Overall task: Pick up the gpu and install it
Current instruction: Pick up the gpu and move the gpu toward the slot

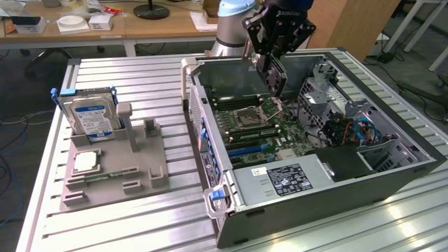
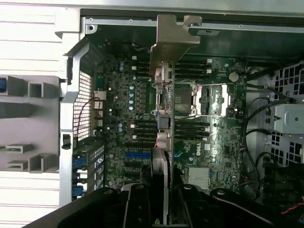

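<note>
My gripper [image 1: 272, 60] hangs over the open computer case [image 1: 420, 152] and is shut on the gpu [image 1: 275, 81]. The card points down on edge, its lower end still well above the motherboard [image 1: 255, 131] near the processor socket. In the wrist view the gpu [image 2: 163, 123] shows edge-on between the black fingers [image 2: 140, 204], with its pale metal bracket [image 2: 173, 38] at the far end. A blue expansion slot [image 2: 137, 155] lies on the board beside the card's line; the same blue slot [image 1: 245, 149] sits lower on the board in the exterior view.
A grey holder fixture [image 1: 112, 163] on the exterior view's left carries a silver hard drive [image 1: 91, 113], a processor chip [image 1: 84, 161] and a memory stick [image 1: 108, 175]. The power supply [image 1: 280, 181], cables and drive cage [image 1: 350, 131] crowd the case's near and right sides.
</note>
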`<state>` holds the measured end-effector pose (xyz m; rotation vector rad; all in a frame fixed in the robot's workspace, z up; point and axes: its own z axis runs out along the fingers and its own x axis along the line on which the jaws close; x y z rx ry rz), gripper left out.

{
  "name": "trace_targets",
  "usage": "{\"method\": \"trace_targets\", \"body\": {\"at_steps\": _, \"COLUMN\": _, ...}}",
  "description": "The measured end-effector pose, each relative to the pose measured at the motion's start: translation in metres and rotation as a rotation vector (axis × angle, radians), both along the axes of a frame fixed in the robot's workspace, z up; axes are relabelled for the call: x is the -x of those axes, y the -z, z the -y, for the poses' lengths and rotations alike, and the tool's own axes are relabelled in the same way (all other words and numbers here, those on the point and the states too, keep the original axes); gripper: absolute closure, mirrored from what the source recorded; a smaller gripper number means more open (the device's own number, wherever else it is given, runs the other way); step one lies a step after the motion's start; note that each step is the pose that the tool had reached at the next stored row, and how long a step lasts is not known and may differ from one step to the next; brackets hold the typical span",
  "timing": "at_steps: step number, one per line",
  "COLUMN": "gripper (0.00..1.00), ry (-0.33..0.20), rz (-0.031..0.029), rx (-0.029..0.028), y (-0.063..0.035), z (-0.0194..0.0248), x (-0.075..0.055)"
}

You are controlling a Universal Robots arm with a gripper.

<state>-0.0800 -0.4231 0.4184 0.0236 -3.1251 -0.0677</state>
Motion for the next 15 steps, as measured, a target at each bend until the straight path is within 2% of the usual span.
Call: {"method": "trace_targets", "body": {"at_steps": 15, "gripper": 0.73, "ry": -0.001, "rz": 0.0, "rx": -0.0001, "y": 0.0, "z": 0.0, "x": -0.028}}
